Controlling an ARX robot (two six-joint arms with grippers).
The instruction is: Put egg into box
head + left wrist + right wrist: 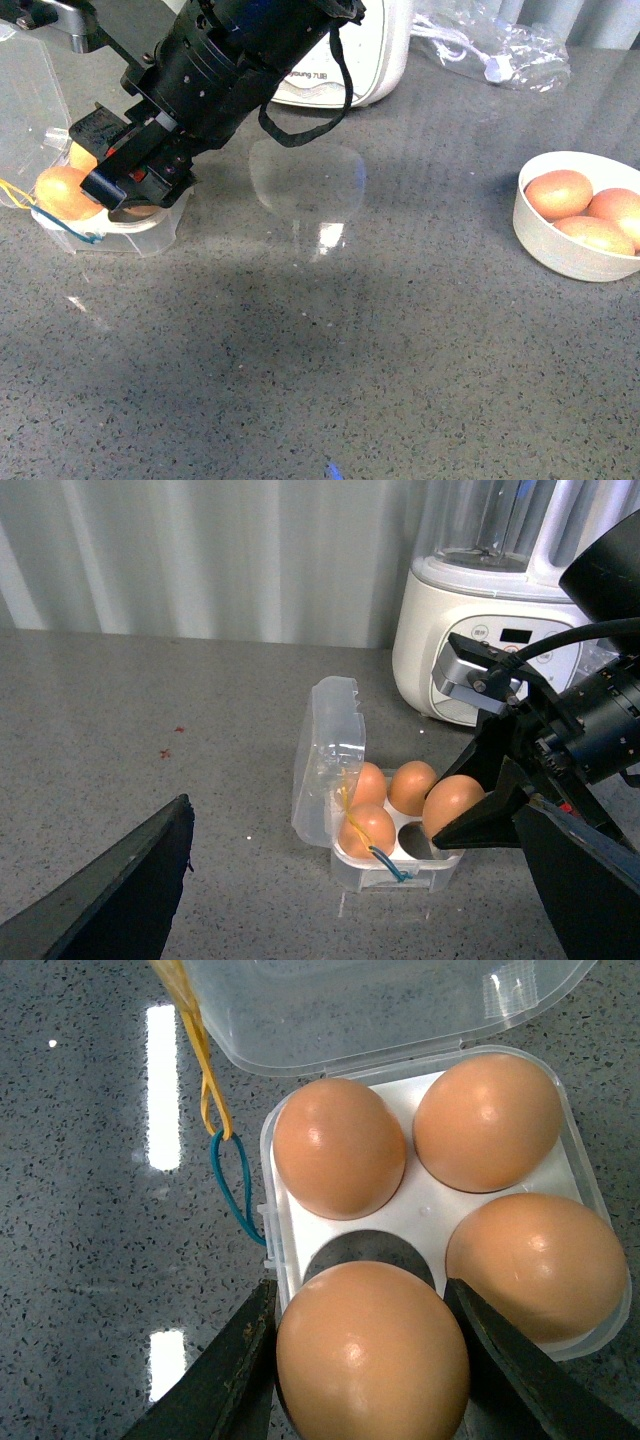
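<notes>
The right hand (130, 185) grips the egg (372, 1355) between both fingers, directly over the one vacant hole (370, 1250) of the box (430, 1222). The other three holes are filled. The left hand's fingers (120, 900) stand wide apart, holding nothing, well clear of the box.

We judge four hazards:

- **Shell contact.** The egg hangs just beside two seated eggs. If it is lowered off-centre, shell strikes shell and may crack.
- **Box movement.** The box looks light and nothing steadies it (the left hand is clear), so a sideways push from a finger could slide or tip it.
- **Finger clearance.** The fingers flank the hole closely. Opening them wide may press on the neighbouring eggs or the tray.
- **Snagging.** The raised lid (380, 1010) and the yellow-and-blue band (212, 1110) lie beyond the hole and could snag on withdrawal.

The counter (350, 380) is grey speckled stone, glossy, with lamp reflections. To the right stands a white bowl (540, 250) with three eggs. Farther back stand a white blender (480, 630) and a crumpled plastic bag (490, 50). A pale ribbed wall (200, 560) closes the room.
</notes>
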